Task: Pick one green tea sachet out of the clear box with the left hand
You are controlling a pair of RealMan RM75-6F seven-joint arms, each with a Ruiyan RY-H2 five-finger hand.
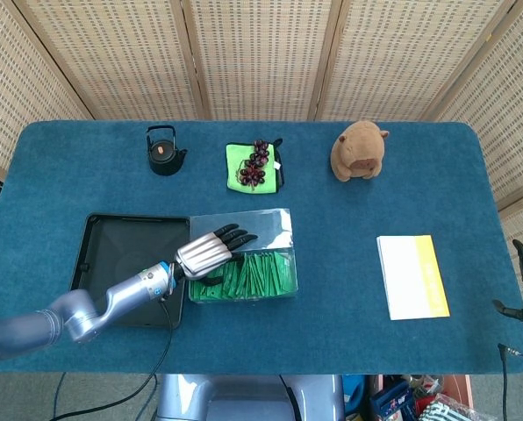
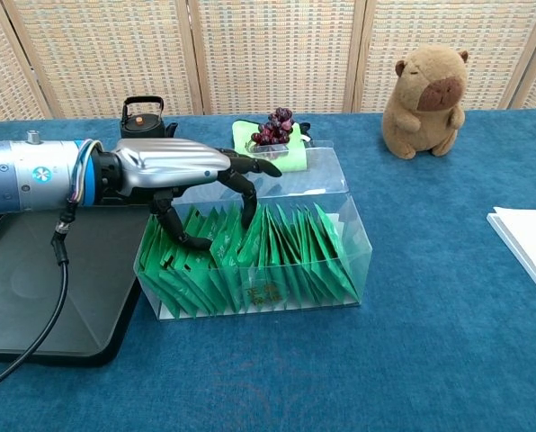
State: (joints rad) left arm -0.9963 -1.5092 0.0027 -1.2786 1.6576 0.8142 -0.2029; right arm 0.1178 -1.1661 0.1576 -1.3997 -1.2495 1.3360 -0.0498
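A blue carpeted table (image 1: 349, 263) stands before woven wicker screens (image 1: 261, 53). The left robot hand (image 2: 183, 175), fingers spread and empty, dips into the clear plastic box (image 2: 349, 234) among upright green tea sachets (image 2: 286, 247).

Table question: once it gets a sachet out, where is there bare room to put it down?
The black tray left of the clear box lies bare. So does the blue cloth between the box and the white and yellow booklet. The back edge is crowded: teapot, grapes, capybara toy. The left hand fills the box's left end.
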